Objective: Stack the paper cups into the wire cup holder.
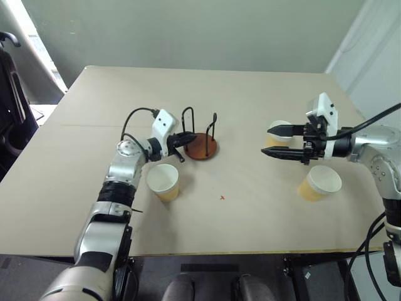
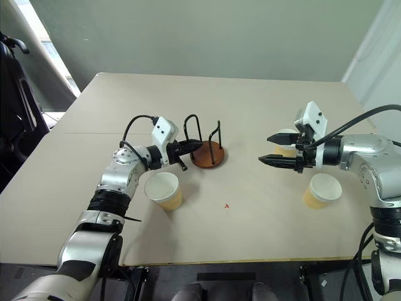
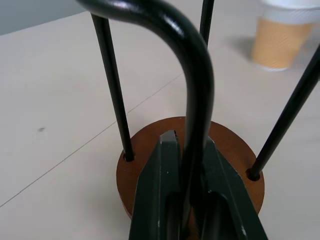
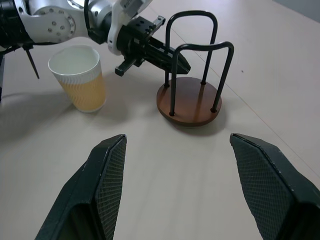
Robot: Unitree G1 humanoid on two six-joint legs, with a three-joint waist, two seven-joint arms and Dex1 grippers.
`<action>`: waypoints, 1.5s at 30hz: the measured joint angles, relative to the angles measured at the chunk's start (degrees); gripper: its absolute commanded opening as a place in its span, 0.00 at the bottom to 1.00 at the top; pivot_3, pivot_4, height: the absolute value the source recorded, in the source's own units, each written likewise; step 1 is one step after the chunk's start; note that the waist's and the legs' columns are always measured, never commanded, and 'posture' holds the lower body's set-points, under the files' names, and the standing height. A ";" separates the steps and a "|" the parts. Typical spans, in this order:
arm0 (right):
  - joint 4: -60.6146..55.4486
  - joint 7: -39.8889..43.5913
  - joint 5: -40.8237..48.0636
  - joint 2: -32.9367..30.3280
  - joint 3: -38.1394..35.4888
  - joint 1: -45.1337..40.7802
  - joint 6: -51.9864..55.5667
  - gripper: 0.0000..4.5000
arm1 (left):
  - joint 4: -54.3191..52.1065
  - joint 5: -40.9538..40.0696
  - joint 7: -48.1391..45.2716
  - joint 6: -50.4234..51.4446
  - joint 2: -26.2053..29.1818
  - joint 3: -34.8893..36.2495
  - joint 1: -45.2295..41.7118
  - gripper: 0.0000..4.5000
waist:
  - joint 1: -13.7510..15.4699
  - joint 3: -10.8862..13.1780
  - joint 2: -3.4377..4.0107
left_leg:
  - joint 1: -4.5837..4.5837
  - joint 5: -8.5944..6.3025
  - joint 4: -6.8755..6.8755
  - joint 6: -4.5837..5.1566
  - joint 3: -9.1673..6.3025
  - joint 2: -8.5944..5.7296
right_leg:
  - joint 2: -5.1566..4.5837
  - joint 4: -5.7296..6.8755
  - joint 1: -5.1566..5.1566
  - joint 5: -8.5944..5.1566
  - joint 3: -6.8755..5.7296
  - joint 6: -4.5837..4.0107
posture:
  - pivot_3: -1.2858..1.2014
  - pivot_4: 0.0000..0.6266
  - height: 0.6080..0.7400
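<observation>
Left gripper [image 3: 192, 200]: black fingers clamped on one black wire loop of the round reddish-brown wire cup holder [image 1: 200, 145], mid-worktop. Right gripper [image 1: 280, 142]: fingers spread, empty, hovering. Tan ribbed paper cups: one [image 1: 164, 182] just beside the left arm, two [image 1: 320, 182] [image 1: 276, 132] near the right gripper. Beige worktop [image 1: 250, 94]. Step judged: gripping the holder to move it, none stacked; next, left gripper moves the holder toward the front and right. No readable writing.
</observation>
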 measured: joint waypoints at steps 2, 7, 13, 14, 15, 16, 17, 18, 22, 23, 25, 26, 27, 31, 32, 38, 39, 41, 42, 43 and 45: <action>-0.61 0.77 1.00 -1.28 -0.18 -0.04 0.86 0.74 | -2.70 -0.45 -2.23 2.10 0.85 -0.23 -0.71 0.01 | 0.09 0.00 0.00 | -0.03 0.00 0.01 0.00 0.02 0.00 | 0.03 -0.01 0.00 0.00 0.00 0.00 | 0.52 0.24 1.00; -1.76 3.54 3.46 -4.55 -1.86 0.04 1.23 0.74 | -10.11 -2.98 -7.50 8.35 1.55 -1.52 -3.10 0.01 | 0.50 0.00 0.00 | -0.10 -0.02 0.10 0.03 0.05 0.00 | 0.17 -0.04 0.03 0.02 0.02 0.04 | 0.52 0.24 1.00; -3.03 5.67 5.00 -8.63 -3.67 0.96 1.24 0.74 | -19.46 -6.22 -15.65 14.41 3.44 -5.52 -3.16 0.01 | 0.65 0.00 0.00 | -0.12 -0.04 0.16 0.06 0.05 0.03 | 0.17 -0.01 0.03 0.03 0.04 0.06 | 0.52 0.24 1.00; -3.55 6.06 5.49 -9.12 -4.26 1.38 1.26 0.74 | -20.12 -6.35 -16.67 14.73 3.75 -6.23 -3.16 0.01 | 0.65 0.00 0.00 | -0.12 -0.04 0.17 0.06 0.04 0.04 | 0.16 -0.01 0.03 0.03 0.04 0.06 | 0.52 0.24 1.00; -3.91 6.44 5.87 -10.05 -4.79 1.89 1.28 0.74 | -20.81 -6.38 -18.01 14.96 4.19 -7.01 -3.16 0.01 | 0.70 0.00 0.00 | -0.12 -0.04 0.17 0.06 0.03 0.04 | 0.15 -0.01 0.03 0.03 0.04 0.07 | 0.52 0.24 1.00; -3.95 6.69 6.13 -10.69 -5.22 2.22 1.37 0.74 | -21.37 -6.42 -18.96 15.18 4.45 -7.38 -3.16 0.01 | 0.73 0.00 0.00 | -0.12 -0.04 0.17 0.06 0.03 0.04 | 0.15 -0.01 0.03 0.03 0.05 0.07 | 0.52 0.24 1.00; -4.05 6.83 6.53 -11.29 -5.64 2.46 1.44 0.74 | -21.72 -6.47 -19.92 15.25 4.76 -7.84 -3.16 0.01 | 0.75 0.00 0.00 | -0.11 -0.04 0.18 0.07 0.02 0.04 | 0.13 -0.02 0.04 0.04 0.07 0.09 | 0.52 0.24 1.00; -4.20 6.91 6.75 -11.47 -5.97 2.63 1.49 0.74 | -21.95 -6.46 -20.56 15.28 5.08 -8.32 -3.16 0.01 | 0.74 0.00 0.00 | -0.11 -0.04 0.18 0.07 0.02 0.04 | 0.12 -0.03 0.04 0.04 0.09 0.10 | 0.52 0.24 1.00; -5.97 7.83 8.82 -12.44 -9.22 7.05 1.70 0.74 | -23.32 -6.05 -23.70 13.60 5.98 -10.86 -2.56 0.01 | 1.04 0.00 -0.01 | -0.11 -0.06 0.19 0.10 0.00 0.04 | 0.08 -0.05 0.06 0.04 0.09 0.14 | 0.52 0.24 1.00; -6.11 7.87 9.14 -12.43 -9.58 8.07 1.68 0.74 | -23.37 -6.00 -23.92 13.23 5.97 -11.20 -2.20 0.01 | 1.06 0.00 0.00 | -0.10 -0.06 0.21 0.11 0.02 0.03 | 0.09 -0.05 0.07 0.05 0.09 0.15 | 0.52 0.24 1.00; -6.23 7.72 9.75 -11.57 -10.69 10.72 1.11 0.74 | -23.31 -5.95 -24.29 12.71 5.66 -11.68 -1.69 0.01 | 1.09 0.00 -0.01 | -0.10 -0.07 0.24 0.12 0.01 0.04 | 0.09 -0.06 0.10 0.07 0.10 0.19 | 0.52 0.24 1.00; -6.14 7.51 9.82 -10.65 -11.20 11.69 0.41 0.74 | -23.27 -5.93 -24.31 12.40 5.41 -11.80 -1.69 0.01 | 1.09 0.00 -0.01 | -0.10 -0.08 0.27 0.14 0.01 0.04 | 0.09 -0.06 0.12 0.08 0.10 0.21 | 0.52 0.24 1.00; -5.87 7.25 9.80 -10.03 -11.32 12.29 -0.33 0.74 | -23.25 -5.92 -24.32 11.98 5.17 -11.86 -1.70 0.01 | 1.08 0.00 0.00 | -0.06 -0.08 0.28 0.15 0.02 0.03 | 0.08 -0.06 0.14 0.09 0.10 0.22 | 0.52 0.24 1.00; -3.41 7.06 8.79 -9.77 -11.63 13.48 -3.69 0.74 | -22.59 -5.89 -24.38 10.71 4.12 -12.50 -1.70 0.01 | 1.08 0.00 0.00 | 0.03 -0.12 0.28 0.22 0.03 0.03 | 0.06 -0.07 0.26 0.10 0.12 0.24 | 0.52 0.24 1.00; -2.52 7.20 8.56 -9.77 -11.86 13.58 -4.87 0.74 | -22.22 -5.90 -24.40 10.44 3.77 -12.58 -1.69 0.01 | 1.08 0.00 0.00 | 0.04 -0.13 0.28 0.23 0.03 0.03 | 0.06 -0.07 0.27 0.10 0.11 0.25 | 0.52 0.24 1.00; -0.34 8.85 7.63 -9.79 -12.39 15.15 -9.86 0.74 | -21.91 -5.90 -26.17 9.44 3.57 -13.78 -0.84 0.01 | 1.08 0.00 0.00 | 0.05 -0.13 0.28 0.24 0.05 0.03 | 0.07 -0.08 0.28 0.10 0.10 0.25 | 0.52 0.24 1.00; -0.32 9.12 7.62 -9.79 -12.42 15.53 -10.57 0.74 | -21.91 -5.88 -26.50 9.32 3.59 -13.94 -0.56 0.01 | 1.07 0.00 0.00 | 0.05 -0.13 0.28 0.24 0.06 0.03 | 0.08 -0.08 0.28 0.10 0.09 0.25 | 0.52 0.24 1.00; -0.19 10.03 7.57 -9.78 -12.86 16.42 -12.62 0.74 | -21.91 -5.30 -27.52 8.49 3.98 -15.25 -0.31 0.01 | 1.11 0.00 0.00 | 0.05 -0.14 0.29 0.25 0.05 0.02 | 0.08 -0.09 0.29 0.10 0.10 0.25 | 0.52 0.24 1.00; -0.09 10.22 7.54 -9.79 -13.07 16.72 -13.38 0.74 | -21.91 -4.65 -27.90 7.87 4.09 -15.81 -0.24 0.01 | 1.13 0.00 0.00 | 0.05 -0.14 0.29 0.25 0.05 0.01 | 0.09 -0.09 0.29 0.10 0.10 0.26 | 0.52 0.24 1.00; 0.06 10.43 7.54 -9.79 -13.23 16.97 -14.04 0.74 | -21.91 -4.28 -28.29 7.24 4.12 -16.08 -0.05 0.01 | 1.12 0.00 0.00 | 0.05 -0.15 0.30 0.27 0.05 0.01 | 0.10 -0.09 0.30 0.11 0.10 0.26 | 0.52 0.24 1.00; 0.15 10.50 7.54 -9.78 -13.25 17.18 -14.54 0.74 | -21.90 -3.77 -28.37 6.64 4.01 -16.25 0.11 0.01 | 1.10 0.00 0.00 | 0.05 -0.15 0.29 0.27 0.06 0.02 | 0.10 -0.09 0.30 0.11 0.09 0.26 | 0.52 0.24 1.00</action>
